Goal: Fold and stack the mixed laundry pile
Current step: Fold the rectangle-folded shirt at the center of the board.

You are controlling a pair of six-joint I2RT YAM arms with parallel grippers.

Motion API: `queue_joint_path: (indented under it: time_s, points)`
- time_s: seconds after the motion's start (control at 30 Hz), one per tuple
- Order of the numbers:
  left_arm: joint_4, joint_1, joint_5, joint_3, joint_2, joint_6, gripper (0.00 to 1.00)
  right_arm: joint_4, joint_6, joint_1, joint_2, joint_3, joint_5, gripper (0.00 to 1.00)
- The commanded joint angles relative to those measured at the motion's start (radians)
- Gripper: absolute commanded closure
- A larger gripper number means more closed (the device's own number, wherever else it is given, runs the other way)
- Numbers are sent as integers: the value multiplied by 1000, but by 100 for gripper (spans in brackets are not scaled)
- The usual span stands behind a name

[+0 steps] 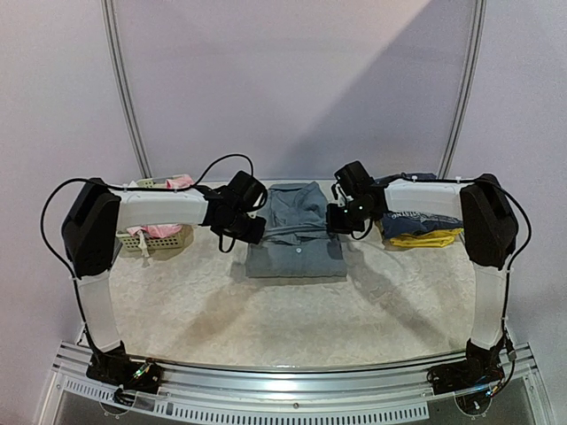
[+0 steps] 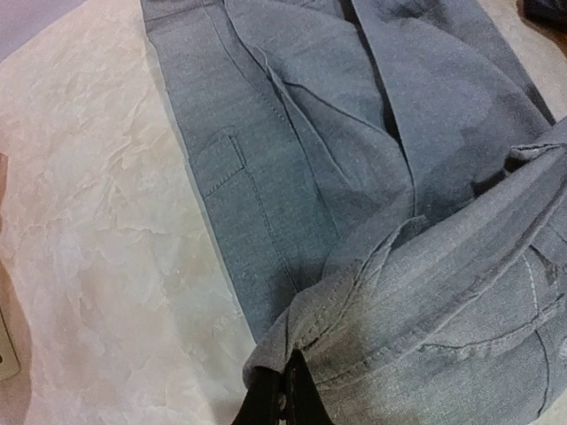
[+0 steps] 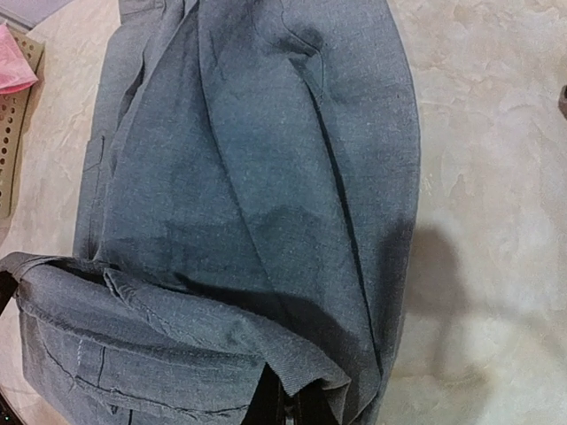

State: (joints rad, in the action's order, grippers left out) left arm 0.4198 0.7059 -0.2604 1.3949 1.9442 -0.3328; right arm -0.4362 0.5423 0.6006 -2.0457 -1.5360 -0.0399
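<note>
The grey shirt lies partly folded in the middle of the table, one end lifted and doubled over the rest. My left gripper point(image 1: 252, 227) is shut on the left corner of that lifted end, and in the left wrist view its black fingers point(image 2: 288, 385) pinch a stitched hem of the shirt point(image 2: 354, 177). My right gripper point(image 1: 337, 219) is shut on the right corner. Its fingertips point(image 3: 297, 398) are half hidden under the cloth edge of the shirt point(image 3: 257, 177). Pink pieces point(image 1: 159, 230) sit in the basket on the left.
A pale lattice basket point(image 1: 168, 241) stands at the left behind my left arm, and its rim point(image 3: 13, 124) shows in the right wrist view. A stack of navy and yellow cloth point(image 1: 421, 230) lies at the right. A pale wall with metal strips at its corners rises behind the table.
</note>
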Motion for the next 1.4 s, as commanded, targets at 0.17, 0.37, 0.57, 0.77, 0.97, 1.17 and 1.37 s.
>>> queue_joint_path:
  time_s: [0.17, 0.37, 0.57, 0.77, 0.97, 1.17, 1.37]
  points:
    - [-32, -51, 18, 21, 87, 12, 100, -32, -28, -34, -106, -84, -14, 100]
    - [-97, -62, 28, -14, 102, 5, 98, -29, -22, -41, -138, -88, -25, 99]
    - [-132, -63, 22, -44, 83, 2, 96, -26, -18, -41, -146, -93, -47, 98]
    - [-146, -63, 26, -62, 52, 1, 76, -24, -16, -41, -158, -97, -64, 97]
    - [-180, -62, 30, -101, -22, 17, 41, -29, -18, -42, -164, -109, -71, 97]
    - [-155, -50, 45, -126, -120, 61, 5, -36, -24, -41, -180, -125, -78, 97]
    - [-192, -11, 36, -233, -263, 95, 0, -32, -18, -41, -182, -124, -95, 97]
